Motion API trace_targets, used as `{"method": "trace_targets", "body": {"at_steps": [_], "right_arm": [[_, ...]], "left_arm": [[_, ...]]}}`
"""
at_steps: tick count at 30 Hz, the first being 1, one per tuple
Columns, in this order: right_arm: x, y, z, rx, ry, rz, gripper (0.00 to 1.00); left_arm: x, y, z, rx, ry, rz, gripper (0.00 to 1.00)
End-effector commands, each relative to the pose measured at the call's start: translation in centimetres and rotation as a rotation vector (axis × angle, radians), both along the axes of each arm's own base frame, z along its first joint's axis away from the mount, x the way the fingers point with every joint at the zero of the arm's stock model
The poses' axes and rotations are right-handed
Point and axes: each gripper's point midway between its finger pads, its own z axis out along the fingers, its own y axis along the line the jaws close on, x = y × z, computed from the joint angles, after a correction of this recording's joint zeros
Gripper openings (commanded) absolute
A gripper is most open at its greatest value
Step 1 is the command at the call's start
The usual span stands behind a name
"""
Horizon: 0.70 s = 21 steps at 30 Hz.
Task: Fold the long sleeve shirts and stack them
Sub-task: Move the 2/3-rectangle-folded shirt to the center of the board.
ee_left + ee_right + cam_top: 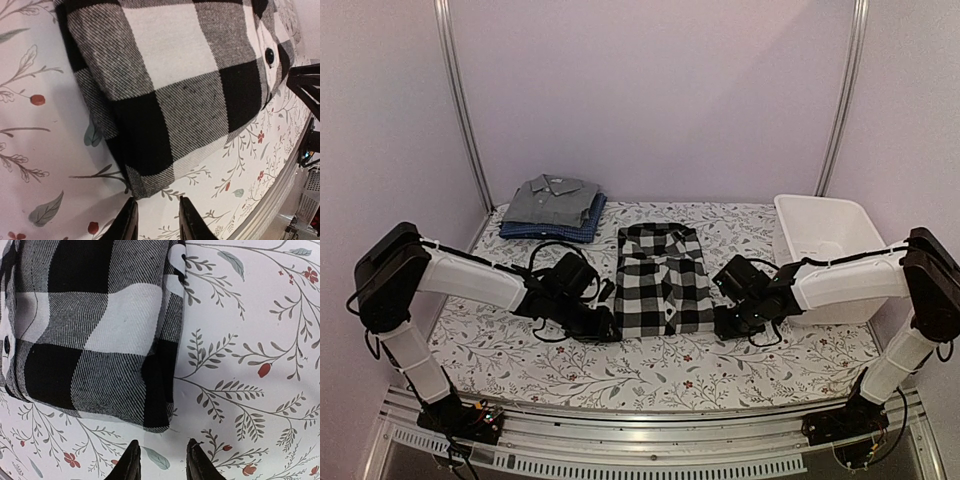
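Currently: checked shirt (pixel 665 280), folded, centre of tabletop (pixel 520 350); left claw (pixel 156 220) and right claw (pixel 162 462) just short of its near corners, both narrowly parted, empty — best pinch all layers evenly, lift level toward grey shirt (pixel 552 198).

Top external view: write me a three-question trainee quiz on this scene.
1. True or false: the plain grey collared shirt lies on the blue patterned shirt.
2. The white plastic basket stands nearer which arm? A left, B right.
3. What does the left claw hold?
Key: 1 true; 2 B; 3 nothing, it is open, just short of the black-and-white checked shirt.
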Motion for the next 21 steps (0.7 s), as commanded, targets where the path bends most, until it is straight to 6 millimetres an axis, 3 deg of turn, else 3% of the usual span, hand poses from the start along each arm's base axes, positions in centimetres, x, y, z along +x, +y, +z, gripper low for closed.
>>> {"method": "trace_targets", "body": {"at_steps": [1,7,21], "right_arm": [[0.4,0.2,0.8,0.038,-0.062,0.038,0.32],[0.4,0.9,0.5,0.055,-0.091,0.11,0.32],[0.7,1.2,-2.3,0.017,-0.073,0.14,0.28]], "left_arm": [[0.0,-0.2,-0.8,0.037,-0.031,-0.017,0.28],[-0.2,-0.2,-0.9,0.036,-0.047,-0.032,0.28],[-0.4,0.7,-1.2,0.066,-0.084,-0.032,0.31]]}}
